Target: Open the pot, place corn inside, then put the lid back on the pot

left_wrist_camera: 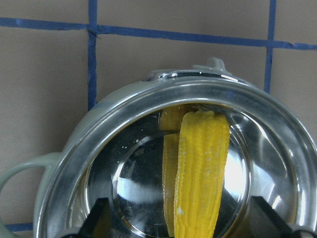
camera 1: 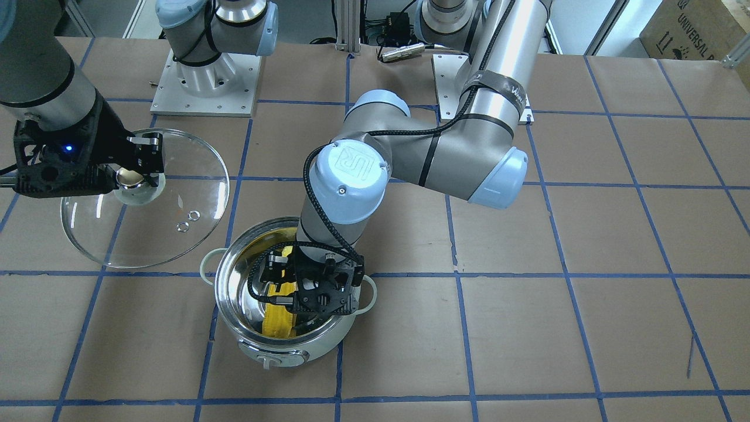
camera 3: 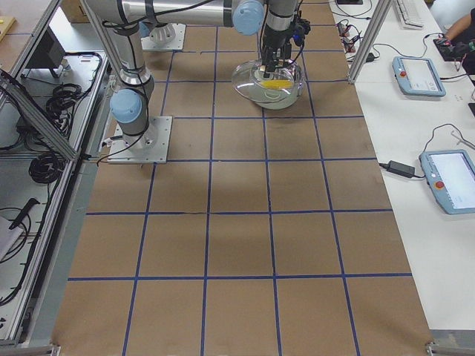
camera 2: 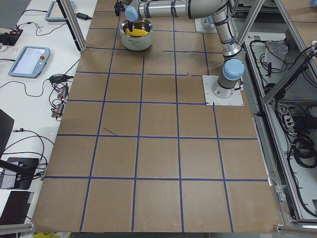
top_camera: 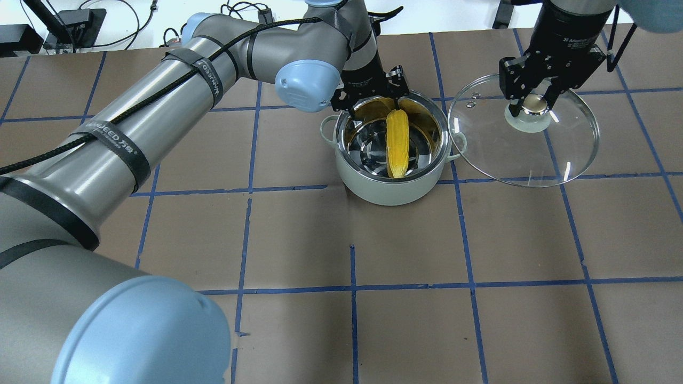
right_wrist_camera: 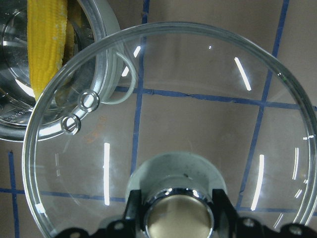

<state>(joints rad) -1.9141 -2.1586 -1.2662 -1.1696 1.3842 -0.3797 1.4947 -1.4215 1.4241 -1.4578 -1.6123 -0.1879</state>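
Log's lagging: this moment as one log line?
left gripper open over pot | corn in pot | right gripper shut on lid, beside pot

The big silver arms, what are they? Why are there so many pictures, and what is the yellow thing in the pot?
They are two robot arms fixed to a brown table. Each ends in a two-finger gripper, like a pinching hand. Four pictures come from cameras set around the table: above, in front and at each end. The two close-ups come from little cameras on the wrists. The yellow thing is an ear of corn, lying inside the open pot. The left gripper hangs open over it. The right gripper pinches the knob of the glass lid and holds it beside the pot.
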